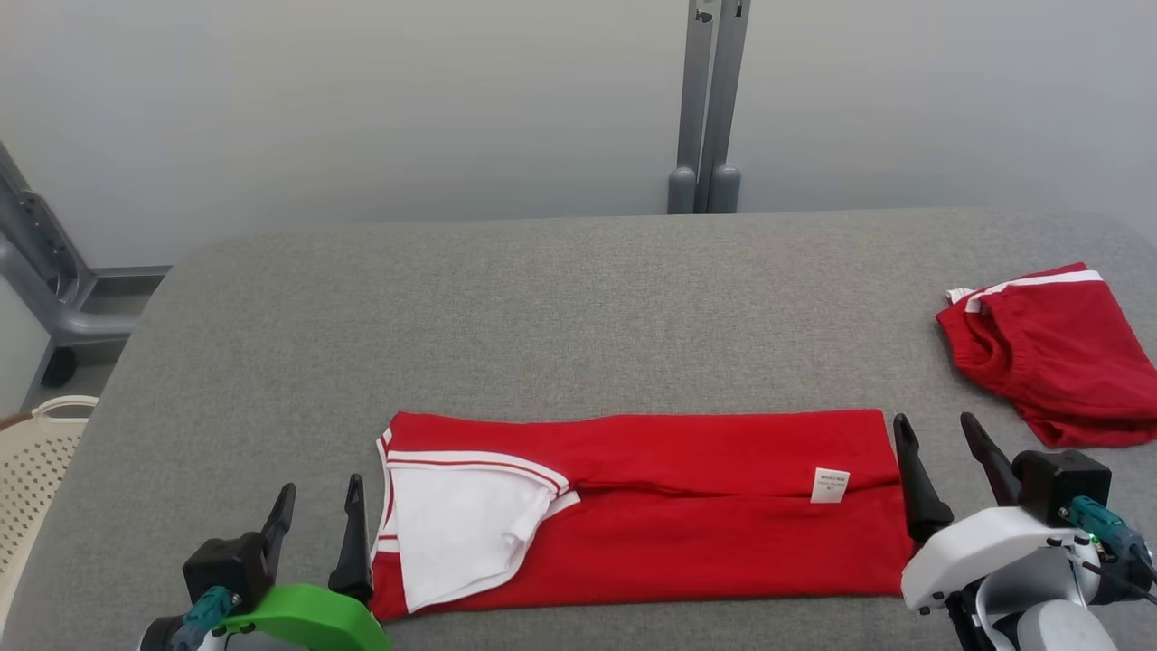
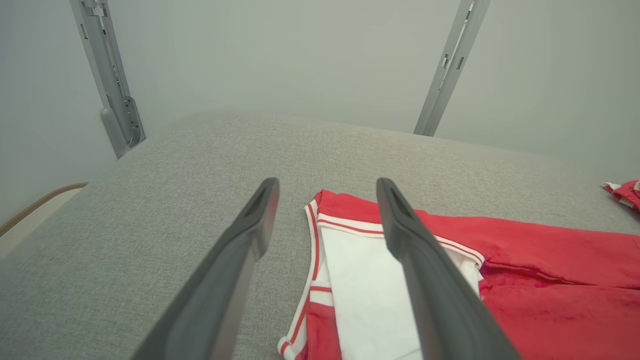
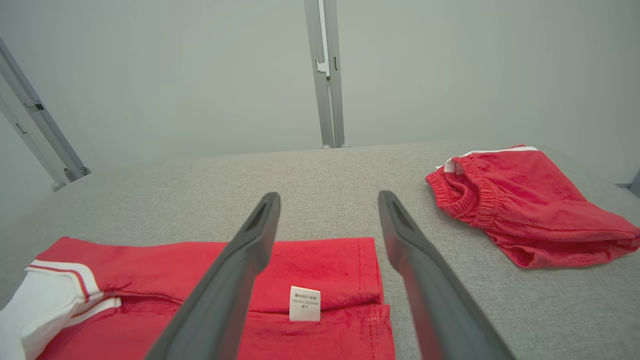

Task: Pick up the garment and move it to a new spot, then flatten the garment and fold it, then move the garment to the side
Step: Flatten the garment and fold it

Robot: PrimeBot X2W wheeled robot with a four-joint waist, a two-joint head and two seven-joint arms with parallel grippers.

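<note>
My left hand (image 1: pixel 321 484) and right hand (image 1: pixel 935 418) spread wide, empty. The white label (image 1: pixel 830 485) on the garment (image 1: pixel 651 533) is unreadable.

1. The tabletop (image 1: pixel 578 307) is covered in grey woven cloth, matt and slightly coarse.
2. The garment (image 1: pixel 687 533) is soft red cloth, matt and a little fuzzy. Its white panel (image 1: pixel 452 533) looks smoother, and its label (image 1: pixel 830 485) is a thin white tag.
3. The shorts (image 1: pixel 1058 353) are the same fuzzy red cloth.
4. My left tool (image 1: pixel 321 484) and right tool (image 1: pixel 933 418) have dark matt fingers (image 2: pixel 240 260), plastic by the look. The left carries a glossy green shell (image 1: pixel 307 619), the right a glossy white shell (image 1: pixel 985 542).
5. The post (image 1: pixel 710 99) is dull grey metal, and the basket (image 1: pixel 36 470) is cream plastic.
</note>
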